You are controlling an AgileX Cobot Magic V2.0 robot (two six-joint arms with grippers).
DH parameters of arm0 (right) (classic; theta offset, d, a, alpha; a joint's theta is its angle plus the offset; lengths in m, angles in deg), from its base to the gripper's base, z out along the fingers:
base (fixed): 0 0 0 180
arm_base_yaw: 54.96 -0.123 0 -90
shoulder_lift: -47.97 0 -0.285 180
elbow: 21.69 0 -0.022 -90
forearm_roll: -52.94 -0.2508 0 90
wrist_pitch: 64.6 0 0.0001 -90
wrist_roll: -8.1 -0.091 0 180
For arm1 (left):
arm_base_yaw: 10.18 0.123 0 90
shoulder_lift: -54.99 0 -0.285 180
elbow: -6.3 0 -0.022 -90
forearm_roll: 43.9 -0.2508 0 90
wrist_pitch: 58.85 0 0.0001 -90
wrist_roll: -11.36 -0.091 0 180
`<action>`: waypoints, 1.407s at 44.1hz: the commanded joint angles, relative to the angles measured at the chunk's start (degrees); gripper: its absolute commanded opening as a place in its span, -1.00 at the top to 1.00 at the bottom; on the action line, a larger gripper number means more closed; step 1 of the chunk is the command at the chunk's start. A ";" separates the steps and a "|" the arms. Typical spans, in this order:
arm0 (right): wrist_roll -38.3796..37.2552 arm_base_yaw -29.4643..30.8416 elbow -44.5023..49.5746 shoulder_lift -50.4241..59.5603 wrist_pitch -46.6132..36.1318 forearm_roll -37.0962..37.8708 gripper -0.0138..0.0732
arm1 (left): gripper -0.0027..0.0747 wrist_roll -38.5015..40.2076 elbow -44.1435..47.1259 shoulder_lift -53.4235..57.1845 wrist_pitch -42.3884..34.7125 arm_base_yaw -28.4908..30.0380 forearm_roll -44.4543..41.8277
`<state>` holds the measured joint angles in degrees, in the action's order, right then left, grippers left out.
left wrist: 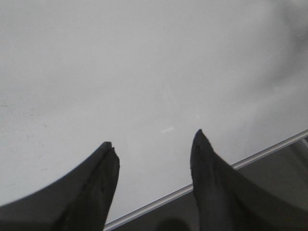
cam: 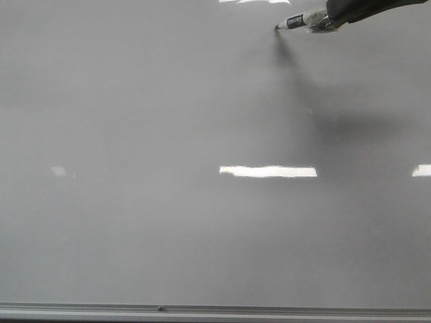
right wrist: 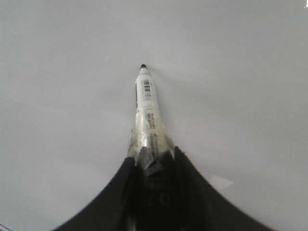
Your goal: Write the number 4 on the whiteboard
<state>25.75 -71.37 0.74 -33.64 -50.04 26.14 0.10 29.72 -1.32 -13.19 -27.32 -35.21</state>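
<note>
The whiteboard (cam: pixel 168 121) is a glossy pale grey board that fills the front view; it also fills the left wrist view (left wrist: pixel 144 62) and the right wrist view (right wrist: pixel 62 72). No number 4 or any black stroke shows on it. My right gripper (cam: pixel 330 20) reaches in at the top right, shut on a white marker (cam: pixel 296 22) wrapped in tape. In the right wrist view the gripper (right wrist: pixel 151 156) holds the marker (right wrist: pixel 147 103) with its black tip at or just off the board surface. My left gripper (left wrist: pixel 154 144) is open and empty above the board's lower edge.
A grey metal rail (cam: pixel 215 311) runs along the board's lower edge, also seen in the left wrist view (left wrist: pixel 260 155). Bright light reflections (cam: pixel 268 171) lie across the middle. The right arm's shadow (cam: pixel 337 128) falls on the upper right.
</note>
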 commanded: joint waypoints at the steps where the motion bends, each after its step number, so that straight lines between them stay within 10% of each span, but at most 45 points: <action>1: 0.95 -0.04 -2.31 0.50 -4.07 -0.22 0.82 | 0.07 0.54 -1.55 0.22 -4.24 0.17 1.00; 38: 6.09 8.59 -2.20 1.16 10.65 1.30 0.82 | 0.07 0.20 -1.55 0.22 -5.32 0.17 0.90; 62: 6.09 2.47 -2.20 0.80 0.62 1.23 0.82 | 0.07 0.20 -1.55 0.22 -6.73 0.17 0.90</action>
<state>31.43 -68.79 0.39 -32.96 -44.95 27.63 0.10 29.72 -1.41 -15.43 -27.32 -35.12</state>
